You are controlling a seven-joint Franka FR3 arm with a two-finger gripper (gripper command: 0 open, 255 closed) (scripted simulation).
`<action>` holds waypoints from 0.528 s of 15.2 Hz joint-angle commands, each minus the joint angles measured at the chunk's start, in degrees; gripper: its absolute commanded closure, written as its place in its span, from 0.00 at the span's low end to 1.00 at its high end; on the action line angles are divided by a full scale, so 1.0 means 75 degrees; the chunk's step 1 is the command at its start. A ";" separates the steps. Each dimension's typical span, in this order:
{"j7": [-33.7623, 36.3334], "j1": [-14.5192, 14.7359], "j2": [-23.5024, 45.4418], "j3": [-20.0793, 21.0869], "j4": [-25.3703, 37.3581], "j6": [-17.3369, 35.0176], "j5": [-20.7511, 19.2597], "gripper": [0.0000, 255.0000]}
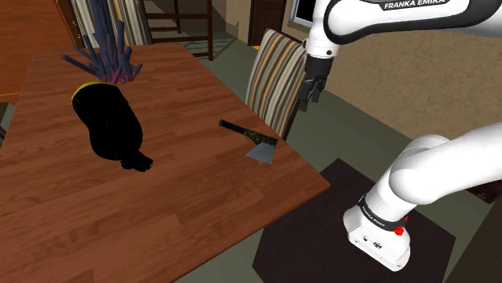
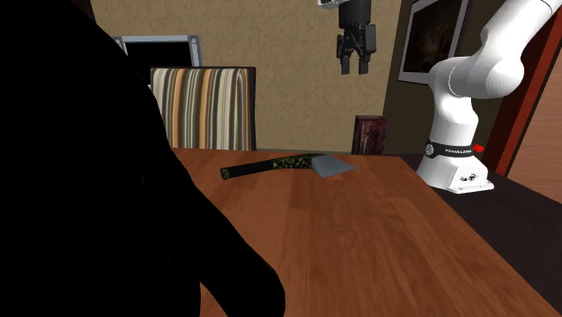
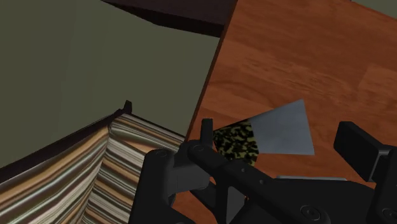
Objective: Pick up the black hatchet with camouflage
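Observation:
The hatchet (image 1: 248, 139) lies flat on the wooden table (image 1: 161, 209) near its edge by the striped chair. It has a black handle with a green camouflage patch (image 2: 290, 164) and a grey head (image 2: 331, 167). My black gripper (image 1: 310, 96) hangs high above the table edge, over the chair side and well above the hatchet, touching nothing. Its fingers stand apart and open in the second exterior view (image 2: 357, 65). In the wrist view the grey head (image 3: 283, 130) and camouflage handle (image 3: 235, 143) lie beneath the hand, one finger (image 3: 364, 147) beside them.
A striped chair (image 1: 273, 72) stands against the table edge just past the hatchet. A black vase-like object (image 1: 113, 125) with purple sticks lies further in on the table. A large black shape (image 2: 90, 180) blocks the second exterior view's left. The robot's stand (image 2: 459, 167) sits beside the table.

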 commanded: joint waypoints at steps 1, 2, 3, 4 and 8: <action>0.0026 0.0013 0.0500 0.0045 0.0042 0.0505 0.0032 0.00; 0.0044 0.0022 0.0757 0.0071 0.0069 0.0749 0.0047 0.00; 0.0063 0.0032 0.1020 0.0096 0.0107 0.0989 0.0059 0.00; 0.0082 0.0041 0.1288 0.0120 0.0156 0.1222 0.0069 0.00; 0.0162 0.0072 0.2404 0.0215 0.0461 0.2088 0.0088 0.00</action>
